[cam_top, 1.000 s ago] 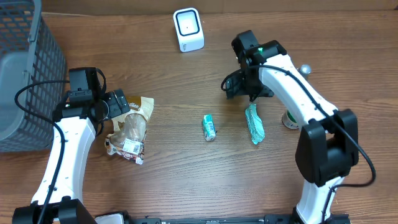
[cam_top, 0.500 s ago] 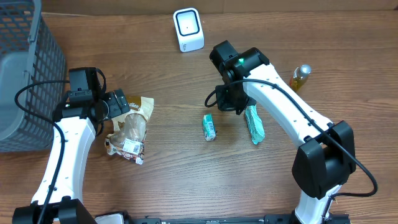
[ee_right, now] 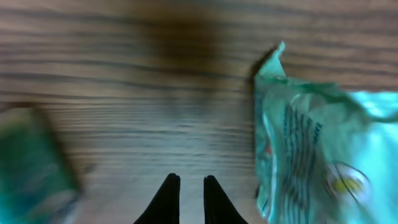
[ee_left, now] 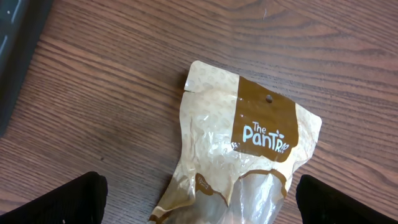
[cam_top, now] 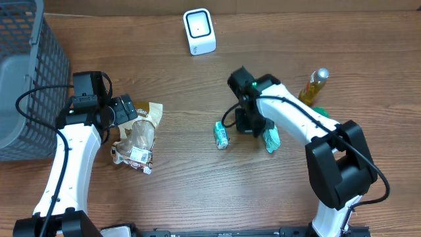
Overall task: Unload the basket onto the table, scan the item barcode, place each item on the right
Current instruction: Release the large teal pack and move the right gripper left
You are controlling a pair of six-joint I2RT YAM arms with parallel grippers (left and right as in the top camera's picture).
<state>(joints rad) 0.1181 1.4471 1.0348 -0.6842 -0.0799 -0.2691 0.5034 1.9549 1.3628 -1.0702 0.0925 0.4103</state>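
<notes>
overhead, we are seeing the right gripper (cam_top: 247,124) hanging low over the table (cam_top: 184,191), between a small green pack (cam_top: 221,135) on one side and a teal packet (cam_top: 271,138) on the other. both are lying in the middle of the table, well apart from the white scanner (cam_top: 199,31) standing at the far edge. in the right wrist view its fingertips are sitting almost together with nothing between them, pointing at bare wood, so we are calling it closed and empty. we are not able to tell which of the two it is going for; we are judging the teal packet the likelier, since it is lying just beside the fingers. that packet is looking like a thin, crinkled film sachet, pale teal with small print and a round yellow mark, one sealed end flaring out in a point. we are expecting it to be light and soft, buckling under a pinch and sliding on the wood. so we are favouring a hold across a sealed end or a long edge, leaving the printed faces free for the scanner; where the barcode is sitting we are not able to tell. the small green pack is looking boxier and stiffer, and would be taking a grip across its short width. the left gripper (ee_left: 199,202) is hovering wide open over a brown snack pouch (ee_left: 242,149), holding nothing.
</notes>
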